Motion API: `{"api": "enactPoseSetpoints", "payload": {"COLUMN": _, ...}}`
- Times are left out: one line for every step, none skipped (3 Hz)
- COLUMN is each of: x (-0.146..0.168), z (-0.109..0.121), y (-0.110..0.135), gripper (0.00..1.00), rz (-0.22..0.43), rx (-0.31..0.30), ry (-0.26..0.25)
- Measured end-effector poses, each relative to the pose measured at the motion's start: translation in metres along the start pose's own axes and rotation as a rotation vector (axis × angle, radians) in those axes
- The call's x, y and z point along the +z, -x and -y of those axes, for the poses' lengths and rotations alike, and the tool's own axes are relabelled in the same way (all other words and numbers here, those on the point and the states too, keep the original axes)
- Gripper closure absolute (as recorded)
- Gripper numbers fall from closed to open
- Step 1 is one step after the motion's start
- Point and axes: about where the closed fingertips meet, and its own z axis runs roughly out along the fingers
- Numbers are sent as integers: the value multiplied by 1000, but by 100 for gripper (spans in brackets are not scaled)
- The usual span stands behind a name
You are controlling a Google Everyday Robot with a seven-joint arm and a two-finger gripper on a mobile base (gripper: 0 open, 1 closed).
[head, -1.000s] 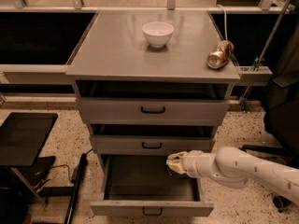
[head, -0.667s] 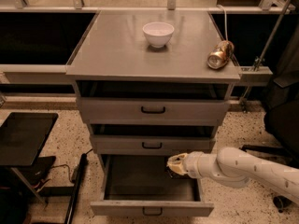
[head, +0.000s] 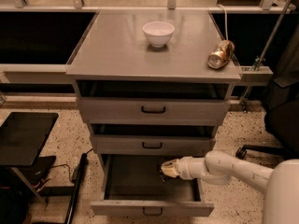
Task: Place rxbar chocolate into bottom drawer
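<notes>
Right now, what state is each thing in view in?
bottom drawer: pulled open.
middle drawer: shut.
top drawer: shut.
gripper: over the open drawer, right side.
rxbar chocolate: dark sliver at gripper's tip, hold unclear.
white bowl: upright on cabinet top.
gold can: lying on its side.

Legible text, labels, brands, nos., signs: none found. Gold can at right edge of tabletop: shiny surface, print not readable. White bowl and drawer fronts: nothing readable. Pincer sits inside the open bottom drawer, right side; no readable mark on it.
</notes>
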Motion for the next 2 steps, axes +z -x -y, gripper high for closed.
{"api": "enactPoseSetpoints", "payload": {"x": 51, "z": 18, "y": -29, "gripper": 100, "rz": 9, "rx": 36, "ry": 20}}
{"api": "enactPoseSetpoints", "payload": {"x": 57, "z": 22, "y": -34, "gripper": 100, "rz": 14, "rx": 46, "ry": 14}}
